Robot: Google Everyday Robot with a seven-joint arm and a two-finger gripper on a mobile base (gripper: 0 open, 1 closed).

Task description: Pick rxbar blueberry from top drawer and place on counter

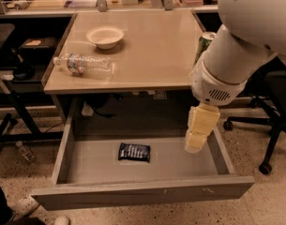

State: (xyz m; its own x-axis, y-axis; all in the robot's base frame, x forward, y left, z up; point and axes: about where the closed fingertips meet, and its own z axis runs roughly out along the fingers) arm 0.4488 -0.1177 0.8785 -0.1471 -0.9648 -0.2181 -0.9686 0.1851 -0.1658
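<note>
One rxbar blueberry lies flat in the top drawer, below the middle of the front edge of the counter, so the gripper, below the front right corner, open or closed I cannot tell, should move over it, then descend straight.
</note>
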